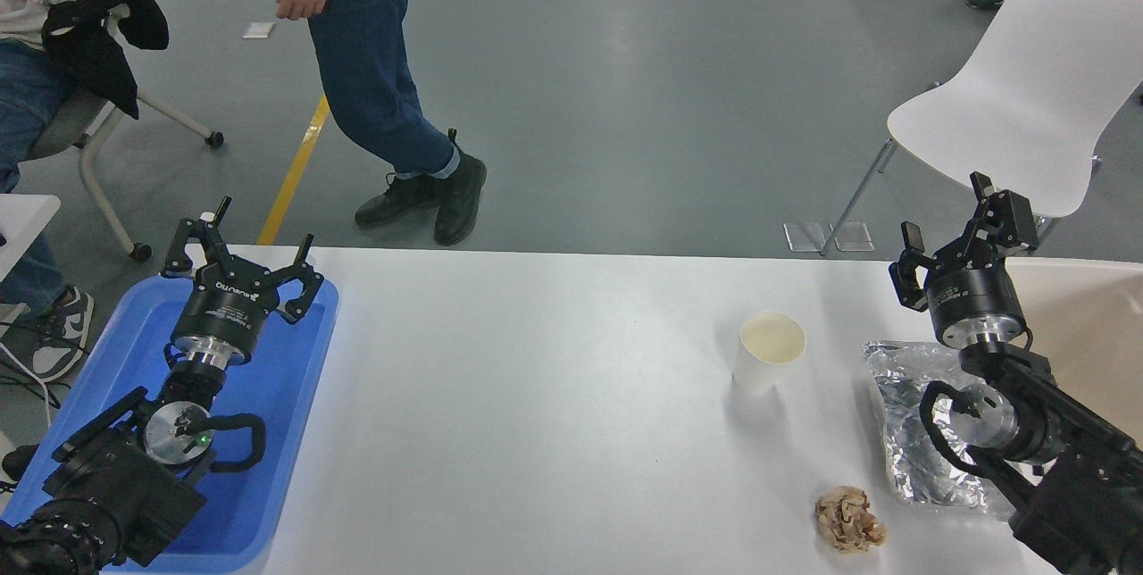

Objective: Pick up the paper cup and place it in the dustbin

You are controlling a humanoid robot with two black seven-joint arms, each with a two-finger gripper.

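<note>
1. Grey concrete floor [679,93] is seen beyond a white table [536,432], with a yellow line [295,173] painted across it at the far left.
2. Upright on the table, the paper cup [768,350] is found right of centre, its open mouth facing up and its cream inside showing; nothing is touching it.
3. Just right of the cup, a crumpled silver foil sheet [902,414] is laid flat on the table, partly covered by the right arm.
4. Nearer the camera than the cup, a crumpled brown paper ball [849,519] is seen, apart from both cup and foil.
5. Right of the cup, beyond the foil, the right gripper [954,233] is held raised with its fingers spread apart and nothing between them.
6. Further right of the cup, only a cream portion of the dustbin [1085,316] is visible at the table's right edge, behind the right arm.
7. Well to the left of the cup, the left gripper [243,254] is parked over a blue tray [286,414], its fingers apart and holding nothing.
8. Behind the cup, across the floor, a white chair [1027,84] is seen at the right, a person's legs in blue jeans [375,84] at the left, and a seated person [36,39] at the far left edge.
</note>
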